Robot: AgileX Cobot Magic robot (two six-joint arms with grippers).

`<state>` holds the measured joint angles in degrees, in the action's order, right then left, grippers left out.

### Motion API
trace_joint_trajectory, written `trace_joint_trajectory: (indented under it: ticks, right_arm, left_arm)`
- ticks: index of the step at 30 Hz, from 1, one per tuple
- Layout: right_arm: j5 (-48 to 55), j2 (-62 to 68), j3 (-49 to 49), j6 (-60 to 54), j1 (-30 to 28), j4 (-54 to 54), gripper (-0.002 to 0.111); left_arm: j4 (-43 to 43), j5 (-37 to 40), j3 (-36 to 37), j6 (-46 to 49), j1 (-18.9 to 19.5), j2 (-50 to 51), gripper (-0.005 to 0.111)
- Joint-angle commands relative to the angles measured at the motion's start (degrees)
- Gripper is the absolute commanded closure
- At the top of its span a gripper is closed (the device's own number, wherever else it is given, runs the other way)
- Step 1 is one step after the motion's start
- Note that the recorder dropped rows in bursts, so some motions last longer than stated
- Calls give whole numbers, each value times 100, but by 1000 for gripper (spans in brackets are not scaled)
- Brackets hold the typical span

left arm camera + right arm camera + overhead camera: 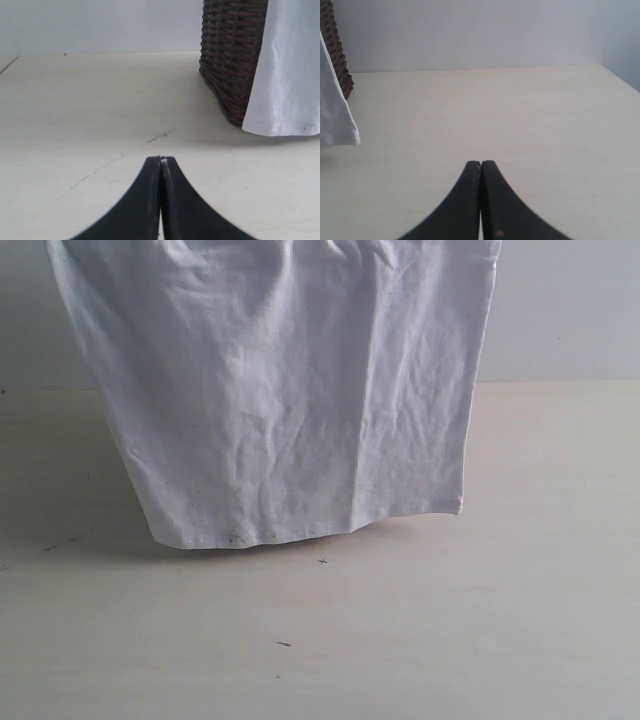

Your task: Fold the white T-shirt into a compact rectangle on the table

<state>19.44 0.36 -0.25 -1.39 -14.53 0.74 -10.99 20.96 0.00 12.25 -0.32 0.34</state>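
The white T-shirt hangs wrinkled down the side of a dark wicker basket, its hem reaching close to the pale desk. Off to either side of the basket, the left end effector and right end effector are fully closed, holding nothing.

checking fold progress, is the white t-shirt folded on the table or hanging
Not folded: the white T-shirt hangs loose and wrinkled down the side of the wicker basket, its hem near the table.
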Motion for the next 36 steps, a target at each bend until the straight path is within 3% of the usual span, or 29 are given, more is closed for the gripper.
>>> trace_joint_trajectory:
  ticks: [1, 5, 11, 16, 20, 22, 25, 27, 31, 33, 36]
  right_arm:
    - [-33, -36, 25, 14, -15, 24, 108]
    - [-33, -36, 25, 14, -15, 24, 108]
    - [-33, -36, 25, 14, -15, 24, 108]
    - [-130, -36, 25, -2, -15, 24, 108]
    - [-1185, -36, 25, -2, -15, 40, 108]
    - [-1874, -36, 25, 264, -15, 322, 108]
    - [-2857, -36, 25, 1211, -15, 1294, 108]
    - [-3036, -36, 25, 1212, -15, 1431, 108]
    - [-2813, -36, 25, 1215, -15, 1431, 108]
    - [-2643, -36, 25, 1247, -15, 1431, 108]
    - [-2342, -36, 25, 1461, -15, 1431, 108]
  left_arm:
    - [5, -35, 0, -33, -37, -34, 107]
    - [-246, -586, 0, -48, -35, -34, 107]
    - [-1393, -1326, 0, -75, -35, -34, 107]
    - [-1517, -1909, 0, -75, -35, -34, 107]
    - [-1527, -2127, 0, -75, -35, -34, 107]
    - [-1798, -2127, 0, -283, -35, -34, 107]
    - [-2480, -1845, 0, -1613, -35, -34, 107]
    - [-2480, -1495, 0, -1613, -35, -34, 107]
    - [-2680, -835, 0, -1635, -35, -34, 107]
    - [-3261, -759, 0, -1658, -35, -34, 107]
    - [-3330, -774, 0, -1658, -35, -34, 107]
